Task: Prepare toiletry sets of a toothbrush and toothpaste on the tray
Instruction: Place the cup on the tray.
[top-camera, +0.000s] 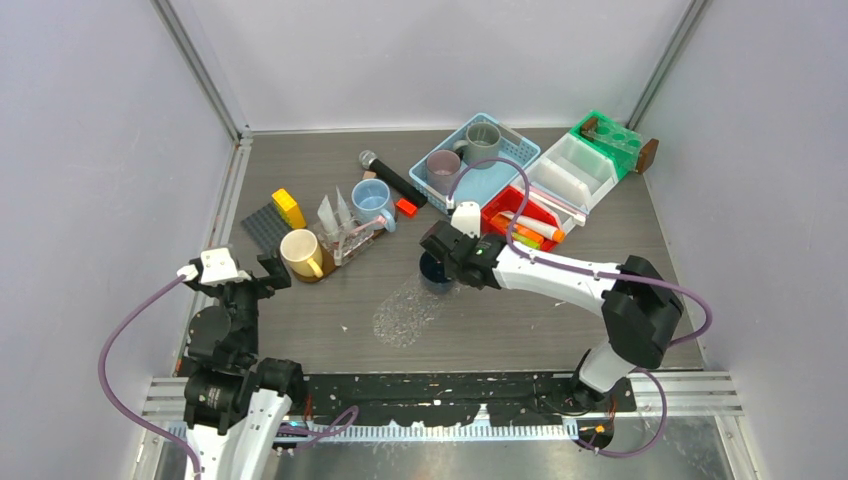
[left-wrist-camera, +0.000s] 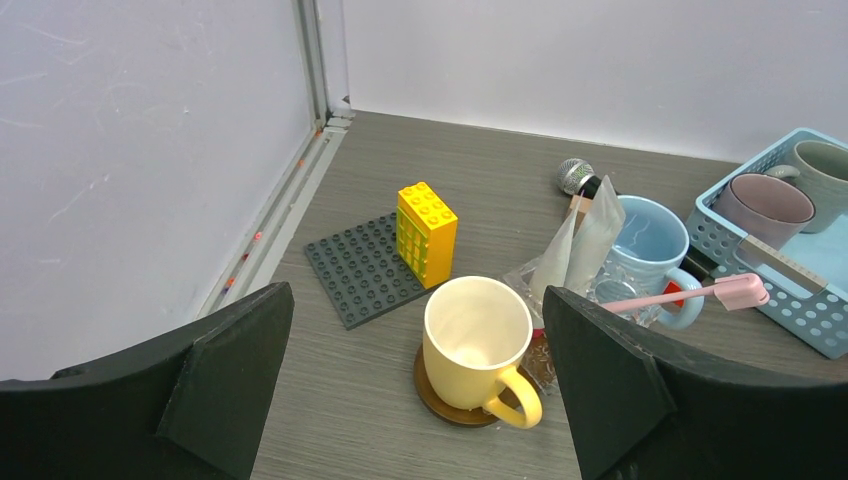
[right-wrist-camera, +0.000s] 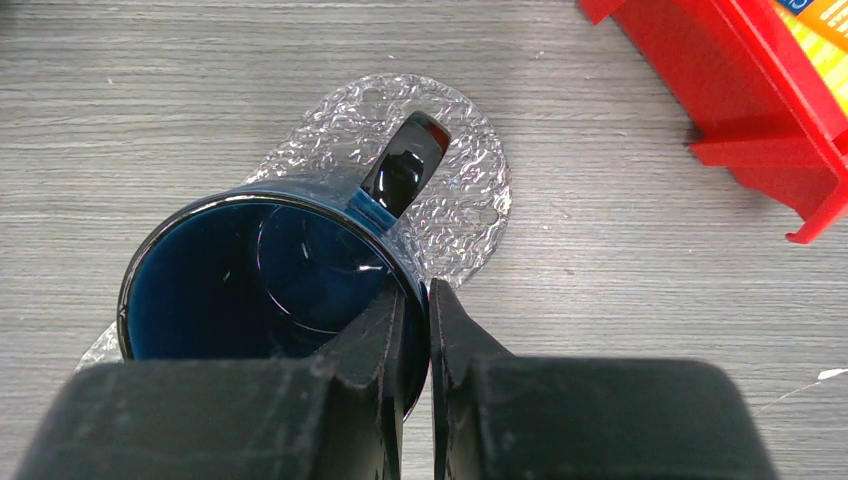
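A pink toothbrush (left-wrist-camera: 690, 295) lies across a clear plastic holder (left-wrist-camera: 540, 290) by the light blue mug (left-wrist-camera: 648, 240). Orange and green toothpaste tubes (top-camera: 520, 238) and a white tube (top-camera: 535, 227) lie in the red bin (top-camera: 498, 208). A white divided tray (top-camera: 572, 178) stands behind that bin. My right gripper (right-wrist-camera: 415, 290) is shut on the rim of a dark blue mug (right-wrist-camera: 260, 280), one finger inside and one outside. My left gripper (left-wrist-camera: 416, 295) hangs open above a yellow mug (left-wrist-camera: 475, 340), holding nothing.
A crinkled clear plastic mat (right-wrist-camera: 450, 180) lies under the dark blue mug. The blue basket (top-camera: 478, 158) holds two mugs. A black microphone (top-camera: 388, 175), a yellow brick (left-wrist-camera: 426, 232) on a grey baseplate (left-wrist-camera: 355, 275) and a green rack (top-camera: 608, 135) are around.
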